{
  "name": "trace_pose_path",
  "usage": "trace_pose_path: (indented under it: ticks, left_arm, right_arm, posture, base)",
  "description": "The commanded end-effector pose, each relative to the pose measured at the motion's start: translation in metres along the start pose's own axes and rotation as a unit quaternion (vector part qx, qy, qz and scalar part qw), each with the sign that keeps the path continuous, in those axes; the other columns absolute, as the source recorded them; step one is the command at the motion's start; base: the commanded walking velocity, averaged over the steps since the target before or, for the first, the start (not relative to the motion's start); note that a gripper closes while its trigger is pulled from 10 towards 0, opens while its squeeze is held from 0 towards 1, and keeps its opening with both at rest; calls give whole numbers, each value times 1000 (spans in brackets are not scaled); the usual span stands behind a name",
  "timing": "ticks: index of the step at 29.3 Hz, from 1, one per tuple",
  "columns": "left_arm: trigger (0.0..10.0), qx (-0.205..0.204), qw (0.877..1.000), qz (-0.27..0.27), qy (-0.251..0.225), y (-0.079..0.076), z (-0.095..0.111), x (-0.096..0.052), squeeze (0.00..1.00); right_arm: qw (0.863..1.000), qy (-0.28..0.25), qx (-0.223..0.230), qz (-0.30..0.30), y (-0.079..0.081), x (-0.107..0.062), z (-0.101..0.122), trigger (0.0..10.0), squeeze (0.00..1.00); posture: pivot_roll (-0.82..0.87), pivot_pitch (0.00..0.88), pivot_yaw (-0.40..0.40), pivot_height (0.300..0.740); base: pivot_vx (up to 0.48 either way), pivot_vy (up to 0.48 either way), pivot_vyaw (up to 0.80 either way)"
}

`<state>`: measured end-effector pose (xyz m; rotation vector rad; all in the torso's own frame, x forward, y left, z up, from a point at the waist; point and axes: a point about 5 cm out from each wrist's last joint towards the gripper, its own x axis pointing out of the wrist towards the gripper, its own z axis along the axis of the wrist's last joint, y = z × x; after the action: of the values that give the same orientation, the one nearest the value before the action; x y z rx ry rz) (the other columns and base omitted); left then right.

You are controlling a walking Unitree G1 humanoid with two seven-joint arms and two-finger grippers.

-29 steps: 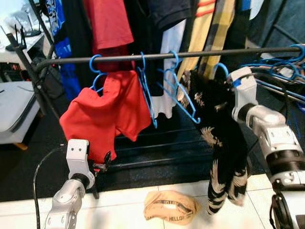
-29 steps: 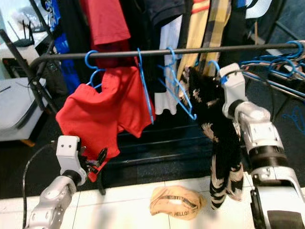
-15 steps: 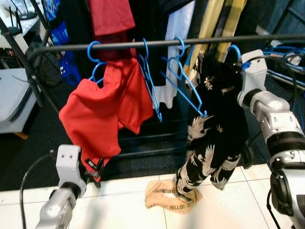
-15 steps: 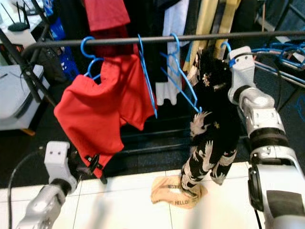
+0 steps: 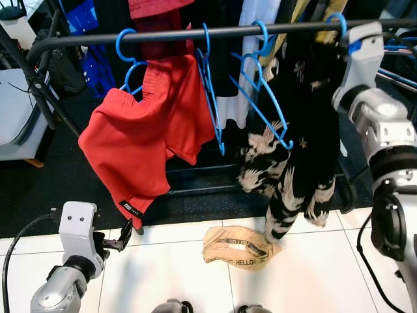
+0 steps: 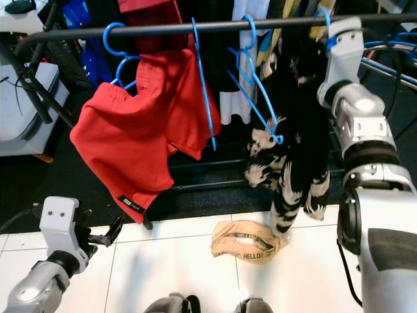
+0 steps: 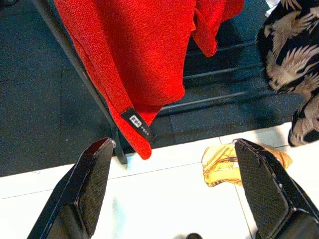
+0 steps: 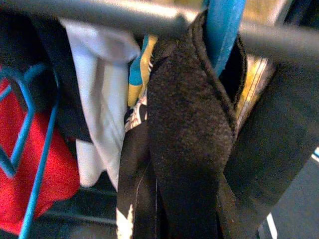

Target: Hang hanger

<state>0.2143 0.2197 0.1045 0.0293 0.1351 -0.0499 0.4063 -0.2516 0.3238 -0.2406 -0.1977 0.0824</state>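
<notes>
Compared to a second ago the right arm has lifted, so the blue hanger (image 5: 337,21) carrying the black patterned garment (image 5: 301,130) now has its hook up at the black rail (image 5: 195,33), and the garment's hem has swung to the right edge of the tan cloth (image 5: 236,246) on the white tile floor (image 5: 313,274).

Biggest thing here is the clothes rack, its rail running across the top with shirts bunched behind it. Red shorts (image 5: 146,134) hang from a blue hanger on the robot's left side, with a couple of bare blue hangers (image 5: 260,98) between them and the patterned garment.

The right gripper (image 8: 199,124) is pressed up by the rail, fingers clamped on the black garment and hanger below the hook. The left gripper (image 7: 174,189) hovers low over the floor, fingers spread wide apart, holding nothing.
</notes>
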Motion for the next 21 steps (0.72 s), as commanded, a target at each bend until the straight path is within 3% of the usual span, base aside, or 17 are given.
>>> trace_pose_path:
  ticks: [1,12,21]
  left_arm:
    - [10000,8,1000,9,21,7,-3,-7,0]
    - [10000,18,999,11,37,11,3,-20,0]
    - [10000,24,999,13,40,13,8,-26,0]
  right_arm:
    - [1000,-16,-4,-14,-5,0,8,10000,0]
    - [997,21,-25,-68,-6,6,11,10000,0]
    - [997,33,-27,-71,-3,8,9,10000,0]
  posture:
    - [88,278,71,740]
    - [116,316,82,740]
    - [130,331,84,740]
  base:
    - [0,0,0]
    - [0,0,0]
    - [0,0,0]
